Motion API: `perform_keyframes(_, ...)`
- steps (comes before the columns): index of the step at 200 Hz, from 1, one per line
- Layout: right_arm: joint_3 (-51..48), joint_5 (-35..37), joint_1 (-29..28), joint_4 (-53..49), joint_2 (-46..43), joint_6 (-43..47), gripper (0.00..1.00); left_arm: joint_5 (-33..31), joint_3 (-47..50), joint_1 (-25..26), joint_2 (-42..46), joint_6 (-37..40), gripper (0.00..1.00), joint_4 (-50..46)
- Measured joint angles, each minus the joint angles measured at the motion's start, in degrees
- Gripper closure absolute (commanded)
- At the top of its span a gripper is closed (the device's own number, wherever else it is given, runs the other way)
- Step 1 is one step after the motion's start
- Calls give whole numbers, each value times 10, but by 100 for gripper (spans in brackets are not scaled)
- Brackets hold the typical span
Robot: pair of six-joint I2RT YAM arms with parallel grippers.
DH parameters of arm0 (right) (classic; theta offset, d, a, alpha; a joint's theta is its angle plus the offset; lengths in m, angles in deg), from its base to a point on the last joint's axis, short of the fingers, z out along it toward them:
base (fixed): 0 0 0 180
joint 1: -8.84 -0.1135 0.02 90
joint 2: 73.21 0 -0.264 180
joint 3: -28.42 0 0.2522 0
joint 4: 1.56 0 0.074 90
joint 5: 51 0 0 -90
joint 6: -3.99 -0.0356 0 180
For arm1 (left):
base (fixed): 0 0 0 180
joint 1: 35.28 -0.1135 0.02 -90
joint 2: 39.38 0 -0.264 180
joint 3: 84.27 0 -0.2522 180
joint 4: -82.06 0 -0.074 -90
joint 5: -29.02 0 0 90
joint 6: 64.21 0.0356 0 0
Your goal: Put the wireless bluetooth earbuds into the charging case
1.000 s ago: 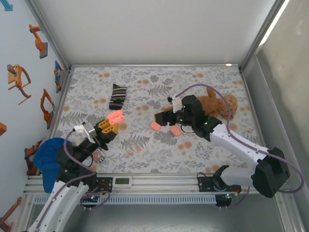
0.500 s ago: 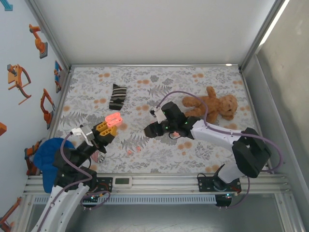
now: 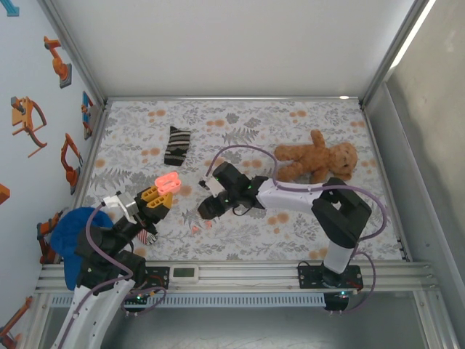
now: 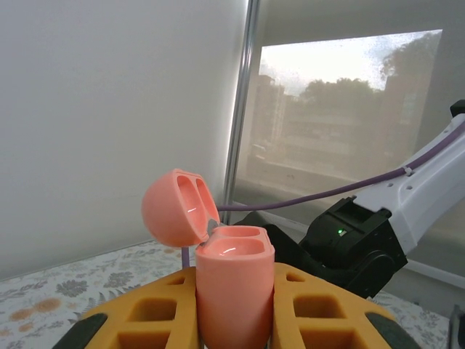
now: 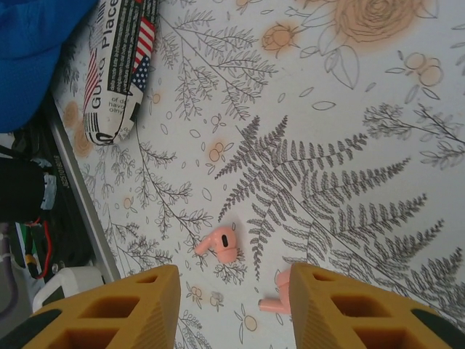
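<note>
After swinging across the bench (image 3: 240,123), now poises half-closed right hand (image 5: 232,294) over tiny salmon-pink plastic earbuds (image 5: 218,243); keeps left hand (image 3: 156,196) clamped on open salmon-pink plastic case (image 4: 234,287). Pickup next?

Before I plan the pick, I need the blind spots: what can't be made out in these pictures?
One earbud: right wrist view, half behind a finger of the right pincer.
Case base: left wrist view, rim hides the wells' floors.
Both earbuds, top view: too small to tell how they lie.
</note>
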Motion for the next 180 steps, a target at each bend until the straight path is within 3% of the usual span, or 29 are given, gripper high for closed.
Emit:
perform_keyframes(102,75,-17,-36,-28,113,14,63,0,-4,0,1,2,100,-19)
perform_keyframes(180,93,-17,-47,-48,126,27,65,0,-4,0,1,4,100,-23)
